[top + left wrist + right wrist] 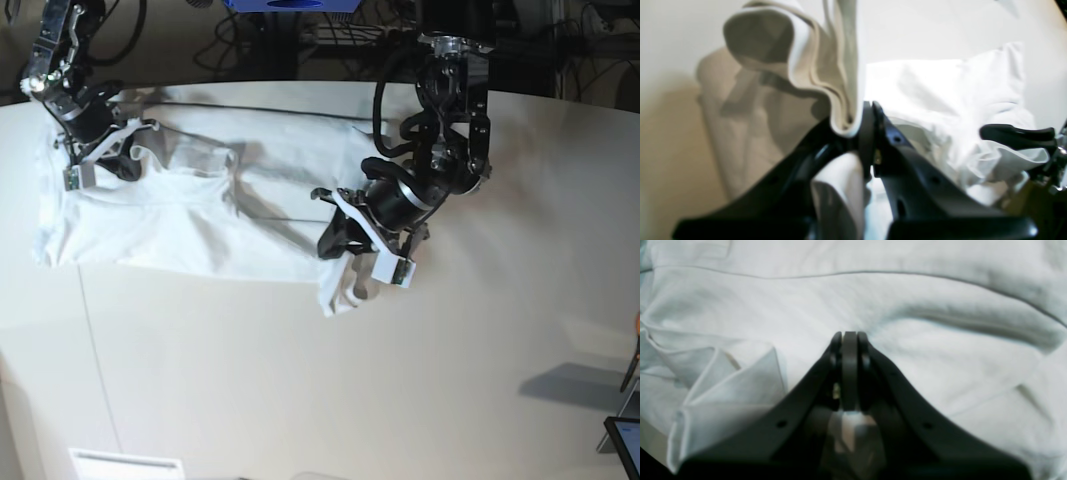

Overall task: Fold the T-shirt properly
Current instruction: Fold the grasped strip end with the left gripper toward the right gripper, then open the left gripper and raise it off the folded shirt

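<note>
Up close in the left wrist view, the left gripper [862,123] has its black jaws pressed together on a bunched, hemmed edge of the T-shirt [940,100] — the pinched fold rises toward 12 o'clock in layered ripples, and more white cloth hangs down between the gripper's arms at 6 o'clock. Brightly lit fabric spreads toward 3 o'clock, where the dark tip of the other arm's gripper pokes in from the frame edge. The tabletop [670,140] fills the 9 o'clock side, shadowed.

Next, the right wrist view: the right gripper [849,340] has its jaws tight together, tips down against the T-shirt [907,300]; whether any cloth is caught between them cannot be told. Wrinkled white fabric fills nearly the whole frame, with a long seam line curving across the 12 o'clock part and a folded, hemmed flap at 8 o'clock.

Finally, the base view: the T-shirt [180,225] lies spread across the upper left of the tabletop [300,400]. The right gripper [88,160] sits at the garment's 10 o'clock corner. The left gripper [352,238] is at its 4 o'clock end — a lifted strip of cloth dangles below it.
</note>
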